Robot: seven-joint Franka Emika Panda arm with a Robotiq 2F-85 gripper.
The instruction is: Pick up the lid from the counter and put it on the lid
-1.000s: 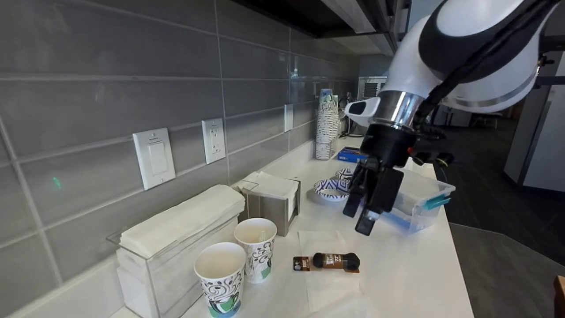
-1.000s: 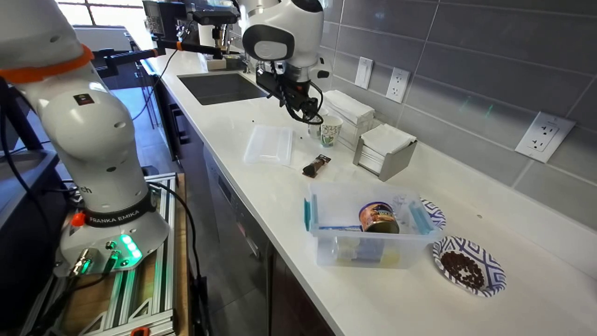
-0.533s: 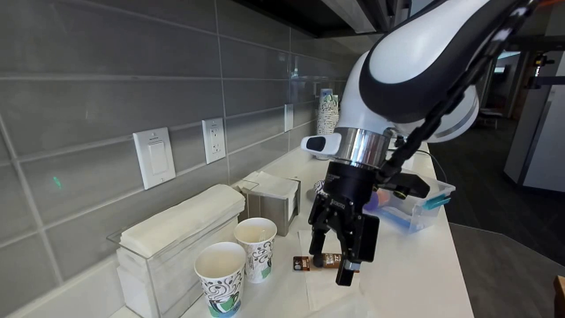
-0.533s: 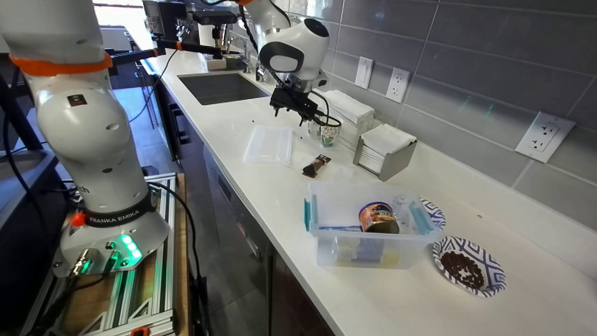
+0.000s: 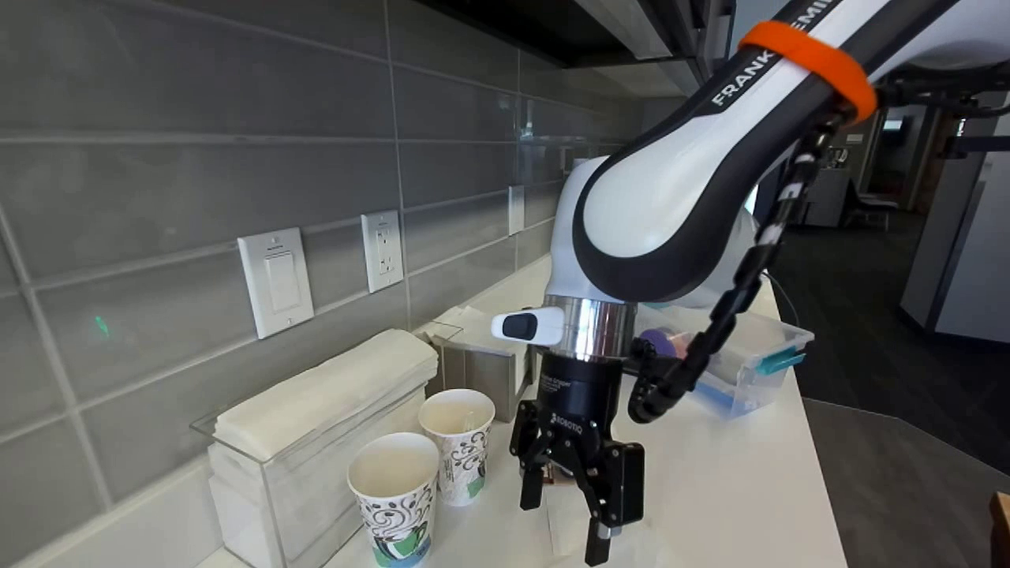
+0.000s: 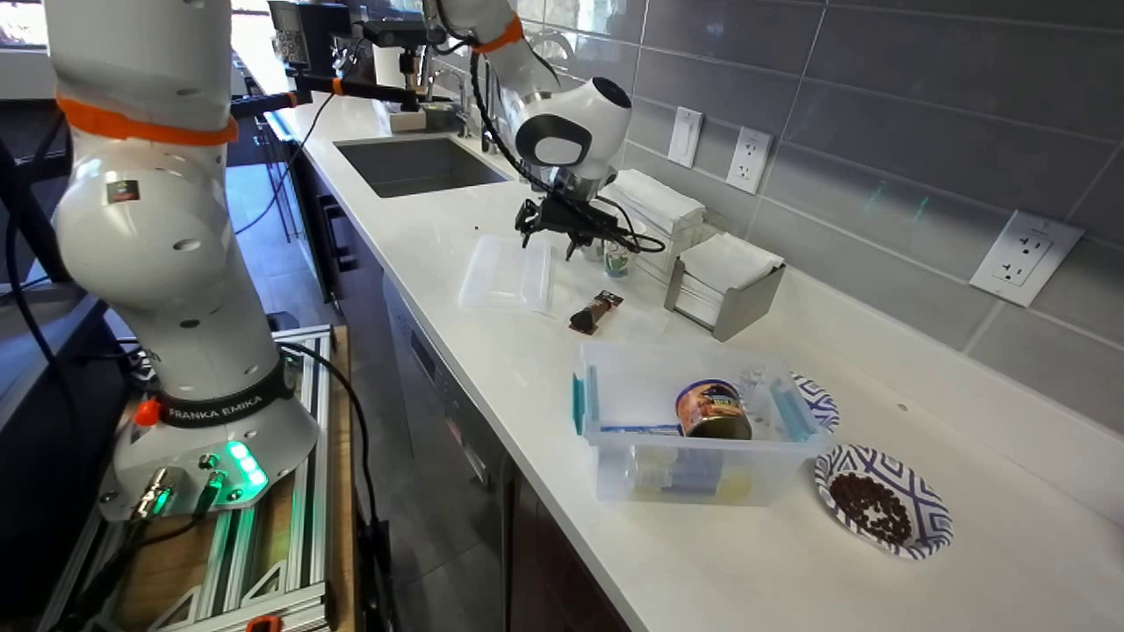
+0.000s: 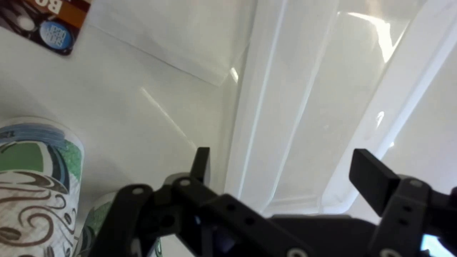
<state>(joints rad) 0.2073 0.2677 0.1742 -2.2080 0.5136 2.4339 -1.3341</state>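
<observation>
A translucent plastic lid [image 6: 505, 274] lies flat on the white counter [image 6: 746, 570]. In the wrist view the lid [image 7: 314, 117] runs beneath and beyond the fingers, its near end partly covered by the gripper body. My gripper [image 6: 547, 249] hangs above the counter over the lid's end by the paper cups. Its fingers point down and stand wide apart in an exterior view [image 5: 564, 527], with nothing between them. Further along the counter is a clear box [image 6: 702, 446] with teal latches. It is uncovered and holds a can [image 6: 713, 411] and other items.
Two paper cups [image 5: 394, 497] stand close beside the gripper, along with a napkin stack [image 5: 331, 394]. A metal napkin holder [image 6: 746, 303] is against the wall side. A bootlace pack [image 6: 595, 312] lies between lid and box. A patterned bowl [image 6: 933, 518] sits past the box.
The arm has come down and shifted a little above the counter near the lid and cups. The gripper has swung from tilted to nearly vertical and stays open.
</observation>
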